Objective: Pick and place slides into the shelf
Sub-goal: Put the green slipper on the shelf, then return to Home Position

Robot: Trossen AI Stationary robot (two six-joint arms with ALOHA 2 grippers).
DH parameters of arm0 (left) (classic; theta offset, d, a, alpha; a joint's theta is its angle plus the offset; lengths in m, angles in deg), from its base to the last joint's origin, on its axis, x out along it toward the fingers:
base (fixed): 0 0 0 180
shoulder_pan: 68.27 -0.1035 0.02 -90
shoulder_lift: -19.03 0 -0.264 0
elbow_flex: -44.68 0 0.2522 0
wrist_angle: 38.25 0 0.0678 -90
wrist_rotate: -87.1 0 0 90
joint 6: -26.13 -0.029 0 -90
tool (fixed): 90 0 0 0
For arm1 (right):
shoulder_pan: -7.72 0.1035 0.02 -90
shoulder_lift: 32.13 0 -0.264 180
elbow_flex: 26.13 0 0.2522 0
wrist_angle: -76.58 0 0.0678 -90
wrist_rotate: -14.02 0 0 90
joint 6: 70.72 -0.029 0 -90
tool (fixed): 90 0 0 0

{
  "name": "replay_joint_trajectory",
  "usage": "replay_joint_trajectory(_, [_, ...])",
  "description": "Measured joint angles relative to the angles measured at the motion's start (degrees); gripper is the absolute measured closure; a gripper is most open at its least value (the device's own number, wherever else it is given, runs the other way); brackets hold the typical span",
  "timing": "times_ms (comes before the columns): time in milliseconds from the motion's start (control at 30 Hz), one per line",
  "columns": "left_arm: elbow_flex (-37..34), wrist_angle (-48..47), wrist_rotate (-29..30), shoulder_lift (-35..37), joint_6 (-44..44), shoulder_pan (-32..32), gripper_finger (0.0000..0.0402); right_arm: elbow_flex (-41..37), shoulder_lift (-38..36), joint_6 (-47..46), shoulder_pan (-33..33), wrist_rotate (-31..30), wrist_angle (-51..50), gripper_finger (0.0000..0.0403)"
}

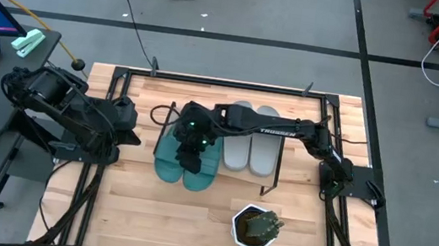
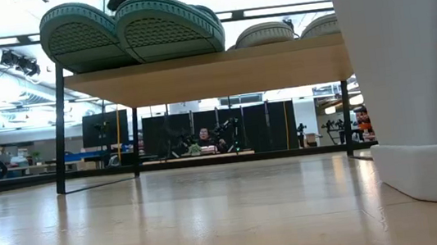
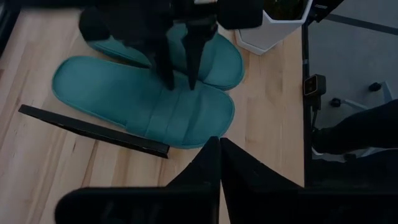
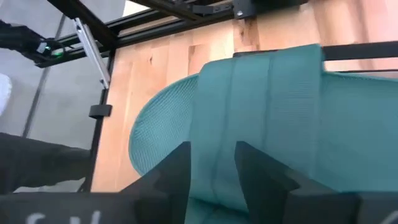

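Note:
Two teal slides (image 1: 172, 161) (image 1: 201, 170) lie side by side, soles down, on the shelf (image 2: 212, 69). Their near ends overhang the board. Two grey slides (image 1: 250, 148) lie to their right on the same board. My right gripper (image 1: 191, 142) reaches in from the table's right and stands over the teal slide (image 3: 143, 99) nearer the table's left, partly open at its strap. My left gripper (image 3: 219, 148), shut on nothing, hovers left of the shelf (image 1: 130, 124). My right gripper (image 4: 212, 163) comes from above, pointing down, with part of the teal slide's strap (image 4: 214, 118) between its fingers (image 3: 169, 78). One finger stands at the strap's near edge; whether it reaches under I cannot tell. The slide lies flat on the board.
A white hexagonal plant pot (image 1: 255, 228) stands near the table's near edge, right of the teal slides. It fills the right side of the low view (image 2: 419, 75). The shelf's black wire legs (image 2: 61, 132) stand on the tabletop. Bare wood shows left of and in front of the shelf.

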Motion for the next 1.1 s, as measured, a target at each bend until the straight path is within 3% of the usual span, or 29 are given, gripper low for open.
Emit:
replay_joint_trajectory(233, [0.0,0.0,-0.91,-0.09,0.23,0.59,0.038,-0.02,-3.81,0.61,-1.7,-4.73,-0.58,0.0268])
replay_joint_trajectory(467, [0.0,0.02,-0.91,-0.25,1.2,0.59,0.0396,0.04,-9.3,0.44,-3.79,-6.62,-0.62,0.0269])
replay_joint_trajectory(700, [0.0,0.89,-0.86,-3.19,-1.53,1.09,0.0381,0.09,-15.31,0.63,-5.4,-8.59,-0.93,0.027])
replay_joint_trajectory(867, [-0.02,6.94,1.23,-4.74,-8.05,1.53,0.0391,0.17,-19.51,5.79,-4.48,-10.33,-5.45,0.027])
replay_joint_trajectory(1100, [-0.02,8.27,9.34,-4.66,-13.61,0.15,0.039,0.2,-23.91,10.15,-1.6,-15.9,-15.75,0.0276])
